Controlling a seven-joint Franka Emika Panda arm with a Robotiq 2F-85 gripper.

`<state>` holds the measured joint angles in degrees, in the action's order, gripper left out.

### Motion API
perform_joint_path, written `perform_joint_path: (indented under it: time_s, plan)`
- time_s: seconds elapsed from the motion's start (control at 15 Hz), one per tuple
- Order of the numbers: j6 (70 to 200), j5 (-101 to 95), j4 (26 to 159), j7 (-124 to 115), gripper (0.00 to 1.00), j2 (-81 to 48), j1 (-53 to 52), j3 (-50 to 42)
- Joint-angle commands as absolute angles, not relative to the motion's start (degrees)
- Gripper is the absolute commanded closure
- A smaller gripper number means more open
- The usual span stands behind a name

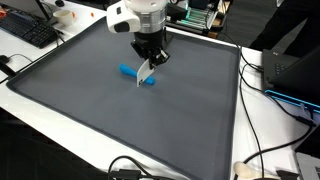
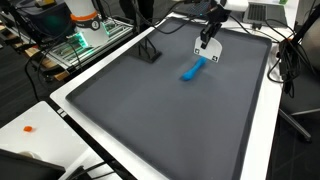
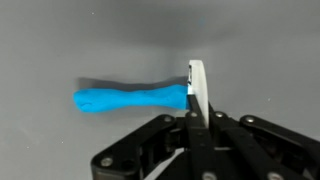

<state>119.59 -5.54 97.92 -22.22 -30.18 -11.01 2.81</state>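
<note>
A blue, bone-shaped object (image 3: 130, 99) lies flat on the dark grey mat (image 1: 90, 110); it shows in both exterior views (image 1: 132, 73) (image 2: 194, 69). My gripper (image 3: 197, 120) hangs just above one end of it, shut on a thin white flat piece (image 3: 197, 85) that sticks out past the fingertips. In an exterior view the white piece (image 1: 145, 72) reaches down to the blue object's end, beneath the gripper (image 1: 150, 58). I cannot tell whether the two touch. From the opposite side the gripper (image 2: 207, 40) stands near the mat's far edge.
White table borders frame the mat. A keyboard (image 1: 30, 30) lies at a back corner, and cables and a dark screen (image 1: 298, 75) stand beside the mat. A black stand (image 2: 150, 52) sits on the mat's far side, and a rack of green electronics (image 2: 85, 38) is beyond it.
</note>
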Motion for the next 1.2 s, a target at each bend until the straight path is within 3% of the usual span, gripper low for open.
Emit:
perform_joint_path:
  time_s: [0.0, 1.13]
  plan:
    - [118.22, -7.36, 95.82, -20.44, 0.99, -32.16, -12.13, 1.82]
    - [118.84, -9.29, 93.47, -20.14, 0.99, -35.77, -13.03, 0.59]
